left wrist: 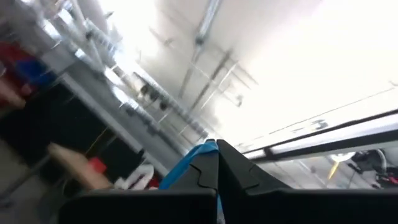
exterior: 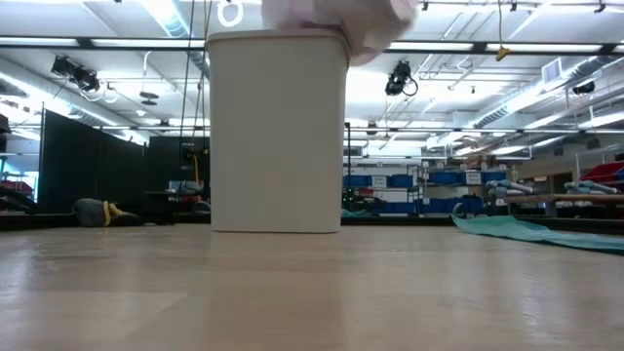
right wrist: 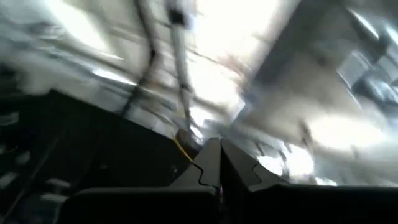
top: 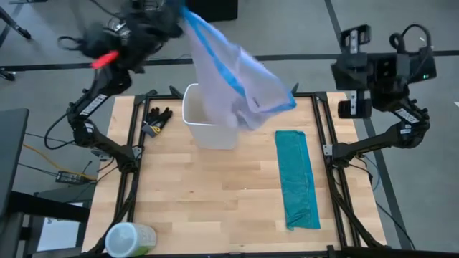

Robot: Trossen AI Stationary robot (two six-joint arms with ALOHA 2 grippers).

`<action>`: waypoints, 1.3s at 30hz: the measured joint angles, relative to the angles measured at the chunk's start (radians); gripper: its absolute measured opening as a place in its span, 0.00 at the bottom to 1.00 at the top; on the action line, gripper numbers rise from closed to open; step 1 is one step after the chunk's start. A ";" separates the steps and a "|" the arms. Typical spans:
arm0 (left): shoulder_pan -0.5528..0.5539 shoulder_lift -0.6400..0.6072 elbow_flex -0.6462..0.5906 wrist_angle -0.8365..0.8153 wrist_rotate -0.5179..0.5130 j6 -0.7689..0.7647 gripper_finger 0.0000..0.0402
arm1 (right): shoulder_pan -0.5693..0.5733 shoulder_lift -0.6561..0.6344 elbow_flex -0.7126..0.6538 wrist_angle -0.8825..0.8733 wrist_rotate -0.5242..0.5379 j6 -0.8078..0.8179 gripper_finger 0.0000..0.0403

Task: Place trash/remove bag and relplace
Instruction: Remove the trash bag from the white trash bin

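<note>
High view: left hand (top: pixel 179 16), pinching the blue band, hoists the bag (top: pixel 237 79) above the bin (top: pixel 208 118) near the surface's far edge; right hand (right wrist: pixel 214 165), pressed together, moves by the right edge. Thin plastic could slip or snag.

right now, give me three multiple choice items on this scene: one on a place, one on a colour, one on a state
1. Where does the green bag lie?
A. inside the bin
B. flat on the table, on the bin's right-arm side
C. on the floor

2. What colour is the band on the liner?
A. blue
B. red
C. yellow

3. How is the left gripper?
A. open, empty
B. shut on the liner
C. resting on the table

Answers: 1 B, the high view shows it flat beside the bin. 2 A, the rim band is blue. 3 B, its wrist view shows blue band pinched.
</note>
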 joint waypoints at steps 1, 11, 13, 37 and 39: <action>0.000 0.012 -0.003 0.011 0.010 -0.015 0.01 | -0.001 -0.006 0.000 -0.047 0.067 0.029 0.00; 0.008 0.123 -0.001 0.319 -0.031 -0.186 0.01 | 0.082 -0.058 -0.001 -0.917 0.294 0.140 0.03; 0.018 0.151 -0.003 0.384 -0.061 -0.266 0.01 | 0.118 -0.061 -0.001 -1.011 0.359 0.173 0.04; 0.124 0.255 0.305 0.215 0.151 -0.210 0.01 | 0.185 0.101 0.000 -0.451 0.507 -0.043 0.02; 0.113 0.255 0.304 0.187 0.192 -0.217 0.01 | 0.181 0.124 0.000 -0.377 0.531 -0.109 0.05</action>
